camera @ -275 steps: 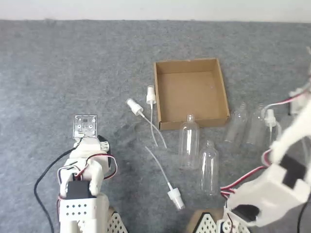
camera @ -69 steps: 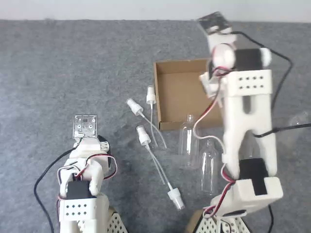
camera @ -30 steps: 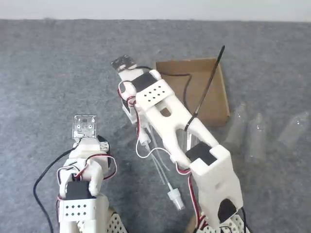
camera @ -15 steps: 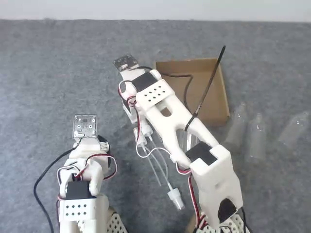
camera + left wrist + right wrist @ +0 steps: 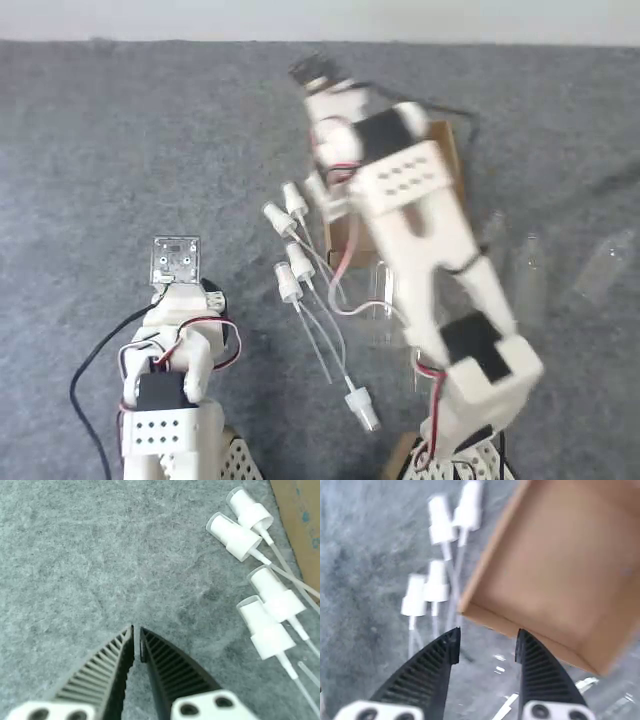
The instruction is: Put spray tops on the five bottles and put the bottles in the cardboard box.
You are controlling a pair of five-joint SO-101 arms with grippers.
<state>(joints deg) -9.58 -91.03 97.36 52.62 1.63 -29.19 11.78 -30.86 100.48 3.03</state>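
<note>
Four white spray tops lie close together left of the cardboard box (image 5: 452, 150); the nearest of them (image 5: 288, 283) rests beside another (image 5: 300, 262). A fifth spray top (image 5: 362, 408) lies closer to the arms. My right arm (image 5: 410, 180) stretches over the box. My right gripper (image 5: 486, 640) is open and holds nothing, hanging above the box (image 5: 560, 570) corner next to the spray tops (image 5: 436, 582). Clear bottles (image 5: 530, 280) lie right of the box, one bottle (image 5: 383, 300) partly under the arm. My left gripper (image 5: 136, 635) is shut and bare, low over the carpet, short of the spray tops (image 5: 262, 625).
Grey carpet (image 5: 120, 130) covers the table, with open room on the left and far side. The left arm (image 5: 165, 370) sits folded at the near left. Long thin dip tubes (image 5: 325, 345) trail from the spray tops toward the near edge.
The right arm has swung away from the spray tops, to the right and farther back over the box. The cluster of spray tops it covered now lies uncovered. The left arm has kept still.
</note>
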